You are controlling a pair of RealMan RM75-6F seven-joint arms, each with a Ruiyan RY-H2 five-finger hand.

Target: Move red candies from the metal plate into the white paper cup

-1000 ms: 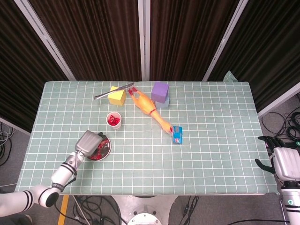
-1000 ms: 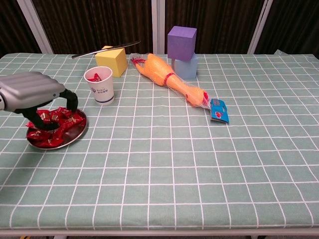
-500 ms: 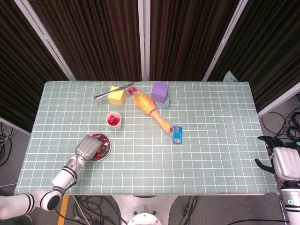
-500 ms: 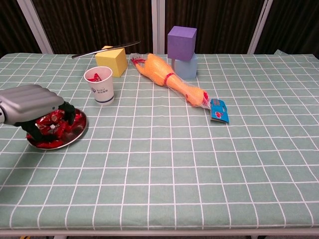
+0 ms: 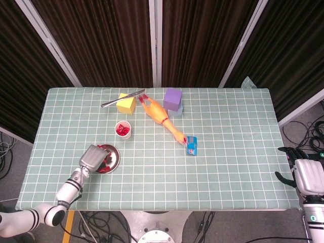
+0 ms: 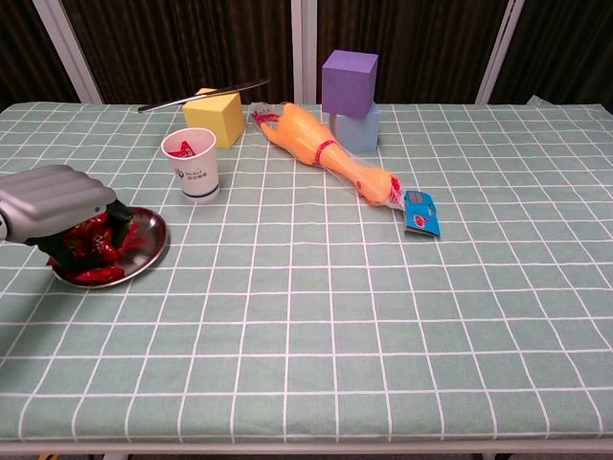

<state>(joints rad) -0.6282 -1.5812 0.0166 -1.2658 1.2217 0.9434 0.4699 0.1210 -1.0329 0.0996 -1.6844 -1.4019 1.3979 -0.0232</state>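
The metal plate sits near the table's front-left edge and holds a heap of red candies. The left hand rests over the plate with its dark fingers curled down into the heap, closing on candy. The white paper cup stands upright just behind the plate and already contains red candies.

Behind the cup: a yellow block with a knife laid across its top, a rubber chicken, a purple block stacked on a pale blue block, and a blue packet.

The right hand hangs off the table's right edge, fingers spread, holding nothing.
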